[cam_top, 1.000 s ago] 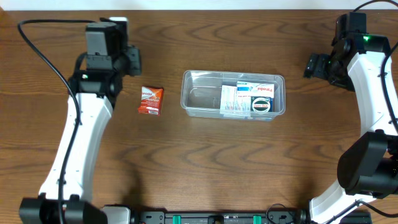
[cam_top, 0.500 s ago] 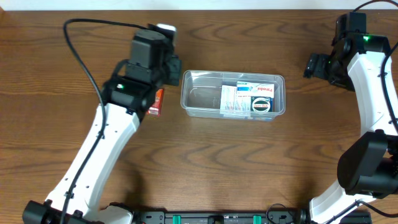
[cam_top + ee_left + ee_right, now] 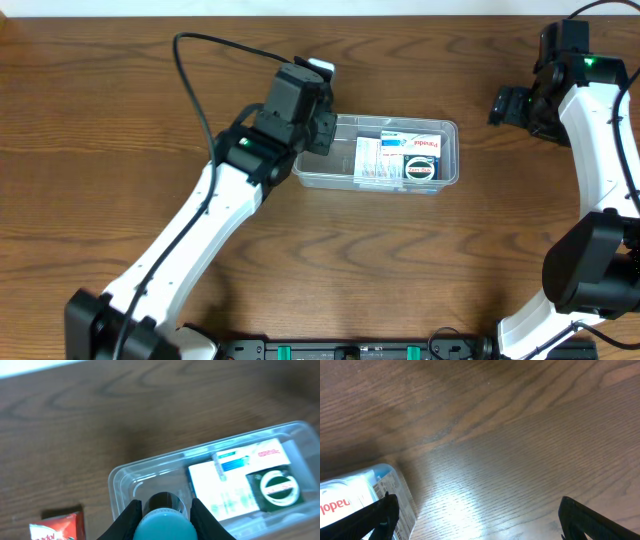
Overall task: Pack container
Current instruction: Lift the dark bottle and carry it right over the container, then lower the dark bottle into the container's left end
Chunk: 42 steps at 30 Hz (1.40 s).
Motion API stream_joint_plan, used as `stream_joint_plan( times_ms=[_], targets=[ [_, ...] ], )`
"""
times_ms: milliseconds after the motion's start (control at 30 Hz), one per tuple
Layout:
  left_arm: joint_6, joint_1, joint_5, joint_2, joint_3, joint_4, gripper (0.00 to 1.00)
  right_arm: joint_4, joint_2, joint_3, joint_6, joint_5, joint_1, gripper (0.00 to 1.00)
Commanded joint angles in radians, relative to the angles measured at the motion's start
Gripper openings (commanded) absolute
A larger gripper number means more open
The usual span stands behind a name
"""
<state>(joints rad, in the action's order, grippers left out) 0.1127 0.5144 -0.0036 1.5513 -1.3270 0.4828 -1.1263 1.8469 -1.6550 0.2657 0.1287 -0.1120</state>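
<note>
Dark brown wood-grain tabletop [image 3: 400, 270] spread beneath both arms. Over it the left gripper [image 3: 165, 509] was pinched on a small teal round-ended item [image 3: 165, 529] with a dark collar, held tight between its two black fingers. Directly below and just ahead of those fingers lay the clear, colourless plastic rectangular container [image 3: 116, 485]. It sat flat with its mouth upward, one short end under the gripper and its long axis running off to the gripper's right. Farther along inside it lay white-and-blue packets [image 3: 220, 497] and a dark green packet [image 3: 277, 487] bearing a white ring. Outside the tub, back to the gripper's left, lay a red packet [image 3: 57, 529]. The right gripper [image 3: 480, 519] was spread wide and empty, the container's other short end beside one of its fingers.
</note>
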Motion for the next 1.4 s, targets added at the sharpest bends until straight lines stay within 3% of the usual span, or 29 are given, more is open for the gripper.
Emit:
stream_joint_plan(
  times_ms=[0,267,1367],
  targets=[
    [0.043,0.000,-0.055,0.036,-0.025,-0.022,0.24,0.000,-0.002,-0.011,-0.013,0.010,-0.004,0.99],
    [0.115,0.000,-0.103,0.093,-0.025,-0.056,0.22,0.000,-0.002,-0.011,-0.013,0.010,-0.004,0.99],
    [0.114,-0.001,-0.175,0.242,-0.018,-0.080,0.23,0.000,-0.002,-0.011,-0.013,0.010,-0.004,0.99]
  ],
)
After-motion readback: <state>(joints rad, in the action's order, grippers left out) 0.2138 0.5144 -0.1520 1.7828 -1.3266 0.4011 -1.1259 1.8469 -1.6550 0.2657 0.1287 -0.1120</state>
